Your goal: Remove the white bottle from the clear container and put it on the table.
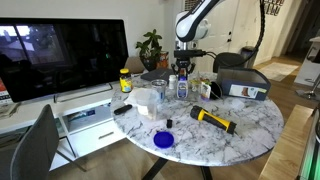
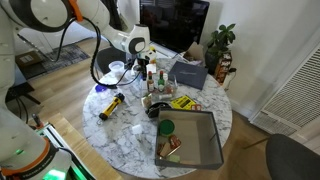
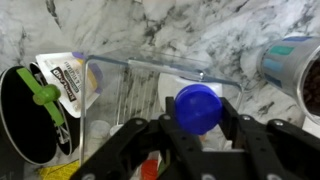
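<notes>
**Lined up above the bottle**

We hold the end effector (image 3: 198, 120) over the white bottle (image 3: 197, 105), with its fingers closed on the blue top. The bottle stands inside the clear container (image 3: 150, 68) on the table (image 3: 200, 25), so we judge a straight lift suits.

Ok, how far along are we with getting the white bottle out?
Nothing finished yet: the white bottle stands inside the clear container. In hand: the gripper hangs over it, fingers closed on its blue top. Left: lift it out and set it on the table.
</notes>
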### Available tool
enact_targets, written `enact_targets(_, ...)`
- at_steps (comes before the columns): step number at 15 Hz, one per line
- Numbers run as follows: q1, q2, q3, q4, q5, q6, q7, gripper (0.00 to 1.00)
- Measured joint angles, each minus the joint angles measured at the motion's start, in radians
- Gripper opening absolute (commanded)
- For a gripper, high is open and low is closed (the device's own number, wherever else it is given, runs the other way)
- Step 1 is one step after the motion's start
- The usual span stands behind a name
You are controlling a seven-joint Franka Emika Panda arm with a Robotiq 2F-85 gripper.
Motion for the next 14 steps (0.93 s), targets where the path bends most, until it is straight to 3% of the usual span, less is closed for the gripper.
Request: enact_targets(14, 0.013, -0.211, 0.015, 0.015, -0.061, -0.237, 0.03, 0.19)
